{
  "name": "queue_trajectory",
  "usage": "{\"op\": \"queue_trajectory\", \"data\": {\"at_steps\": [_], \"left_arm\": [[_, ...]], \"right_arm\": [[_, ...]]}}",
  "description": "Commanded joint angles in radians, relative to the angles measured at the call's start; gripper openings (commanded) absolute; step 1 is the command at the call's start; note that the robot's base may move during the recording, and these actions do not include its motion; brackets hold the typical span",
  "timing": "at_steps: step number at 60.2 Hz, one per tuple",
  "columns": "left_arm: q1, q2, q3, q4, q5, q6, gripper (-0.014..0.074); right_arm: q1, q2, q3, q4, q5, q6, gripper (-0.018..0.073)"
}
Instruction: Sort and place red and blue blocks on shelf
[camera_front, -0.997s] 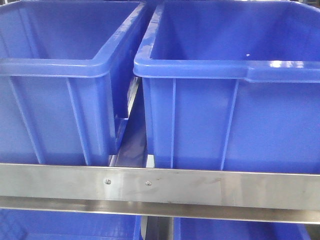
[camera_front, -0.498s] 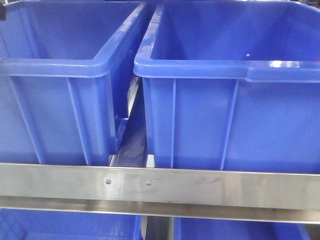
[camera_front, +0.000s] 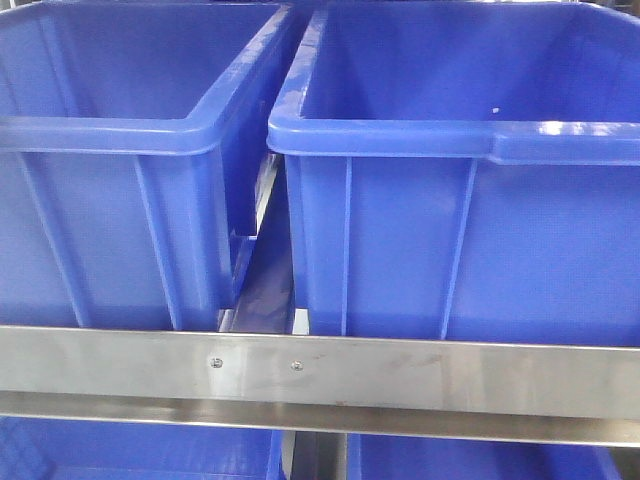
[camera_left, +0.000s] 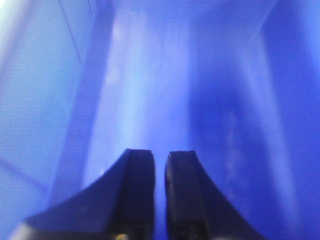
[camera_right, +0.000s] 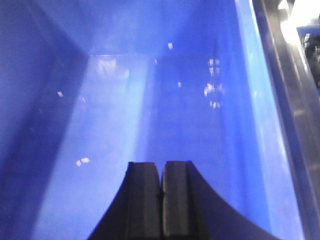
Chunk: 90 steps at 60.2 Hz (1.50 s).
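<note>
In the front-facing view, the left blue bin stands on the shelf with its thick rolled rim toward the camera and vertical ribs down its front wall. Just beside it, across a narrow gap, stands the right blue bin, of the same make, set slightly nearer and filling more of the frame. Both rest behind the shelf's stainless-steel front rail, which runs the whole width and carries two small screws close together left of centre. Below the rail, the tops of more blue plastic show on a lower tier. No brand, label or writing can be read on the bins or the rail.

The left wrist view looks down into a blue bin interior, blurred and brightly lit. The left gripper hangs there with its two dark fingers nearly together, a thin slit between them and nothing pinched.

The right wrist view looks into another blue bin interior, its floor flecked with pale specks. The right gripper has its fingers pressed together, holding nothing.

Neither the red nor the blue block shows in any view.
</note>
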<state>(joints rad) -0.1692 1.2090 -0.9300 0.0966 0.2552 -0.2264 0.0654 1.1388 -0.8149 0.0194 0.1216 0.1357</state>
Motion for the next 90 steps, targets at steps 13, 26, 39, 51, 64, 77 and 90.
{"op": "queue_trajectory", "data": {"at_steps": [13, 26, 39, 51, 64, 77, 90], "left_arm": [[0.000, -0.222, 0.075, -0.013, -0.054, 0.000, 0.0139], [0.000, -0.435, 0.263, -0.016, -0.053, 0.000, 0.0139], [0.000, -0.638, 0.428, -0.036, -0.032, 0.000, 0.0139], [0.000, -0.756, 0.492, -0.039, -0.008, 0.000, 0.0139], [0.000, -0.765, 0.492, -0.039, -0.005, 0.000, 0.0139], [0.000, -0.765, 0.492, -0.035, -0.003, 0.000, 0.0138], [0.000, -0.765, 0.492, -0.035, -0.003, 0.000, 0.0138]], "right_arm": [[-0.002, -0.188, -0.013, -0.008, 0.046, -0.008, 0.0061], [-0.002, -0.371, 0.133, -0.008, 0.058, -0.008, 0.0061], [-0.002, -0.550, 0.306, -0.008, 0.060, -0.008, 0.0066], [-0.002, -0.678, 0.394, -0.008, 0.059, -0.008, 0.0066], [-0.002, -0.709, 0.408, -0.008, 0.059, -0.008, 0.0066], [-0.002, -0.709, 0.408, -0.008, 0.059, -0.008, 0.0066], [-0.002, -0.709, 0.408, -0.008, 0.059, -0.008, 0.0066]]}}
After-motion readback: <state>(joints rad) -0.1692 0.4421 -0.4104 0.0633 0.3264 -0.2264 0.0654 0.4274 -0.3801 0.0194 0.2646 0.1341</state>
